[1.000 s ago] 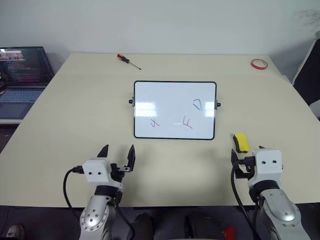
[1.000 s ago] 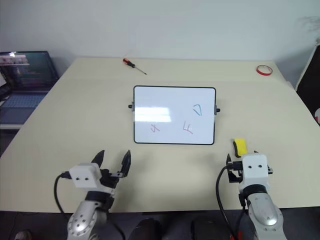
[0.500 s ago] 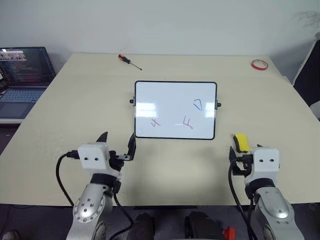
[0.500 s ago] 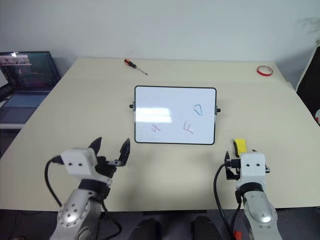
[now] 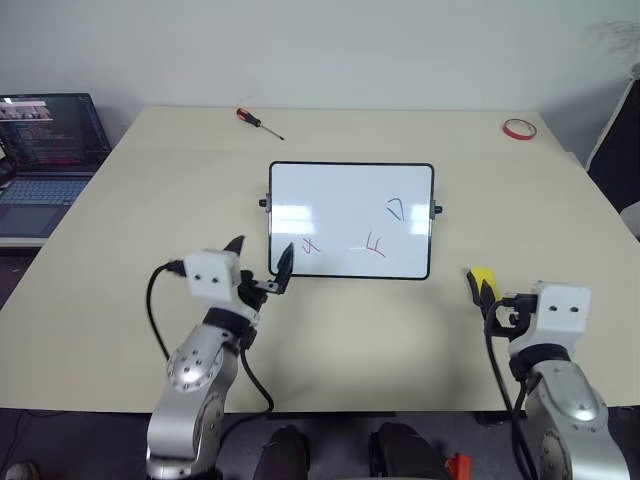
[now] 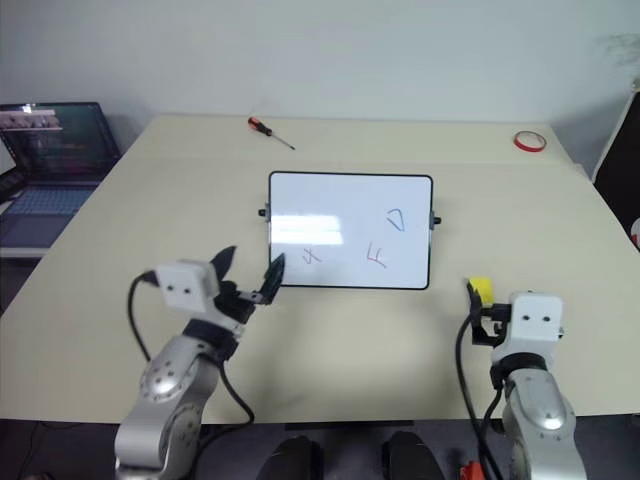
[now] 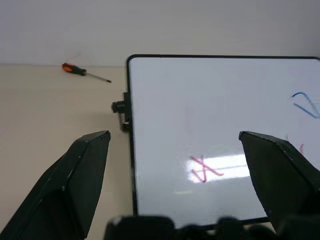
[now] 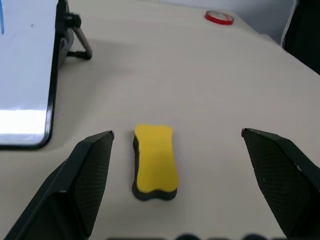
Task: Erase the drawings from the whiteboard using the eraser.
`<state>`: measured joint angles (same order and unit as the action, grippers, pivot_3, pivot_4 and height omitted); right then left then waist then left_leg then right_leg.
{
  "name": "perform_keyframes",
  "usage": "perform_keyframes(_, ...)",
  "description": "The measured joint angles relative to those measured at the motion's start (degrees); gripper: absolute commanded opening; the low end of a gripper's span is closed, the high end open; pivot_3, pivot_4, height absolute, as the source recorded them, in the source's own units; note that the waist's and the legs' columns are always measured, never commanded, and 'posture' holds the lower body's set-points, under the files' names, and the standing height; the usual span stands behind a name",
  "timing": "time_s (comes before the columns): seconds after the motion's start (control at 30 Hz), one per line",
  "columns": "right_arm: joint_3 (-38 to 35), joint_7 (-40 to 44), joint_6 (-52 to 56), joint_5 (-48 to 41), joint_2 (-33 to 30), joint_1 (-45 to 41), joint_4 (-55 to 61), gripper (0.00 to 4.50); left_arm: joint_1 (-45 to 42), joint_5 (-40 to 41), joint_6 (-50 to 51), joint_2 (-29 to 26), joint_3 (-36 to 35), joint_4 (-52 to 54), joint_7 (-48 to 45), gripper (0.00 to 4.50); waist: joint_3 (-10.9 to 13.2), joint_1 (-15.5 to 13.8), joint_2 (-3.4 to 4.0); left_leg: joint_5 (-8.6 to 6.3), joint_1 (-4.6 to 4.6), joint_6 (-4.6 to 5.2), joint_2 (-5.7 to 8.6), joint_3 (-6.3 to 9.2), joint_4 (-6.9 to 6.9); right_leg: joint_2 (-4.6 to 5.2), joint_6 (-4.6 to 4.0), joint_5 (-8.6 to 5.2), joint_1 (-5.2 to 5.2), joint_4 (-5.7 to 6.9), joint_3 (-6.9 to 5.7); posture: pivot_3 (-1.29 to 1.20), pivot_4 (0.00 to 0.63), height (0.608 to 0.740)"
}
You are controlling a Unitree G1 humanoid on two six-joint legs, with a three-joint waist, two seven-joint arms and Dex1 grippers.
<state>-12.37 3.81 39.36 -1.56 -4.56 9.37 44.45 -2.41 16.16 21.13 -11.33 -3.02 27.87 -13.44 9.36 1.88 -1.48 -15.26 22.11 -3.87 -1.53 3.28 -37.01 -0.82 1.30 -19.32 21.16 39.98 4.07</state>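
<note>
Progress on the task is nil as far as the board shows: all three drawings remain and the eraser (image 8: pixel 154 161) lies untouched on the table (image 5: pixel 120 260). Pick-up, wiping and clearing of every mark are, in my judgement, all still to do.

Nearest the robot, the right gripper (image 8: pixel 187 195) hangs just short of the eraser, fingers spread wide with nothing between them. The yellow block rests flat, dark side down, lined up between the two fingers in the right wrist view, just beside the near right corner of the whiteboard (image 5: pixel 350 195) but apart from it.

The left gripper (image 5: pixel 260 265) sits at the near left corner of the board, fingers likewise spread and empty; in the left wrist view they straddle the board's left edge. Whether a fingertip touches the frame cannot be told.

On the board, the red X mark (image 5: pixel 310 245) lies nearest the left gripper, the red F mark (image 5: pixel 375 245) to its right, and the blue loop (image 5: pixel 395 208) further back towards the right side. The board stands slightly propped on small black knobs at its short sides.

Further off: a screwdriver (image 5: pixel 257 121) at the far left of the table, a red tape ring (image 5: pixel 517 127) at the far right corner, and a laptop (image 5: pixel 45 150) on a separate surface to the left.

No containers are present on the table
</note>
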Motion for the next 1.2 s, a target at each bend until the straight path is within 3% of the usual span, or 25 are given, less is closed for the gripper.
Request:
perform_keyframes(0.23, -4.9, 3.5, 8.0, -7.8, -2.5, -7.3, -1.3, 4.46, -14.9, 10.0, 5.9, -5.1, 3.5, -8.3, -16.6, 4.5, 0.0, 0.0, 0.01, 0.0, 0.12, 0.0, 0.01, -0.01, 0.05, -0.02, 0.0, 0.0, 0.07, -0.08, -0.01, 0.0, 0.15, 0.74)
perform_keyframes(0.57, -5.7, 3.6, 13.8, -13.4, -3.1, -8.8, -4.1, 4.46, -24.5, 9.1, 0.1, -9.2, 18.8, -20.4, -44.9, 4.5, 0.0, 0.2, 0.09, 0.0, 0.11, 0.0, 0.04, -0.09, 0.03, -0.08, 0.0, 0.0, 0.15, -0.01, 0.01, 0.0, 0.15, 0.74)
perform_keyframes(0.83, -5.3, 2.2, 14.2, -13.7, -2.5, -11.0, -9.9, 4.46, -28.8, 1.4, -10.2, -7.8, 21.8, -33.4, -49.5, 4.5, 0.0, 0.1, 0.1, 0.0, 0.23, 0.02, 0.04, -0.07, 0.01, -0.05, 0.0, 0.0, 0.19, -0.04, 0.04, 0.0, 0.15, 0.74)
perform_keyframes(1.2, -5.1, 1.0, 12.3, -13.7, -3.6, -13.2, -14.5, 4.46, -28.7, -1.9, -15.3, -6.8, 21.7, -35.5, -49.7, 4.5, 0.0, 0.0, 0.11, 0.0, 0.29, 0.02, 0.0, -0.01, 0.01, -0.04, 0.0, 0.0, 0.24, -0.03, 0.03, 0.0, 0.15, 0.74)
